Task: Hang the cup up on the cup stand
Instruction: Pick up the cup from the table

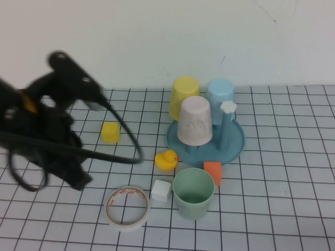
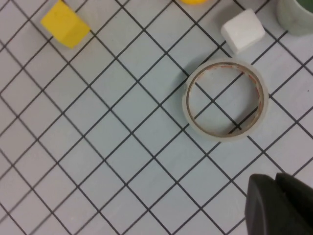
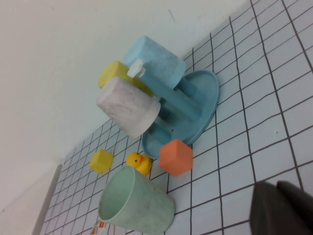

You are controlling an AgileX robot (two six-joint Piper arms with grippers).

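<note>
Cup: pale mint-green, upright, mouth up, on the gridded worktop, just at 6 o'clock of the cup stand; not held. An orange cube sits between cup and stand base, at the cup's 1 o'clock. White cube just at the cup's 9 o'clock; tape ring beyond it at 8 o'clock. Rubber duck at the cup's 11 o'clock; yellow cube farther off at 10 o'clock.

Stand: three cups inverted on its pegs, whitish-pink cup in front, yellow cup and light blue cup behind. White flower knob uncovered.

Left hand: closed, empty, raised over the worktop near the tape ring, well apart from the cup at its 9 o'clock.

Right hand: closed, empty, outside the high view; its wrist camera looks across at the cup and stand.
</note>
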